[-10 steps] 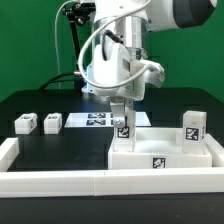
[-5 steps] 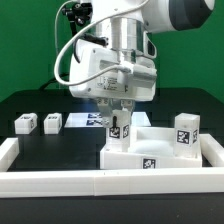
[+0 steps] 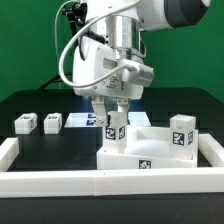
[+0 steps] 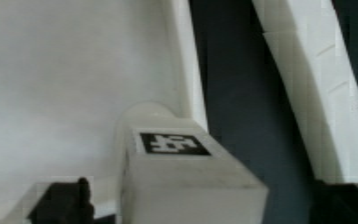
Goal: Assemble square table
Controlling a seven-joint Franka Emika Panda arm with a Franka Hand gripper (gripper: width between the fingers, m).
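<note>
While between spread fingers (image 3: 104,110), marker-tagged leg block (image 3: 116,129)

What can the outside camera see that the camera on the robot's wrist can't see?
Only the exterior view shows two small white tagged leg blocks lying on the black table, the flat white marker board, and another leg block standing on the large white plastic square slab. Only the wrist view looks straight down the upright white leg block under the gripper. Both show that block standing on the slab.
</note>
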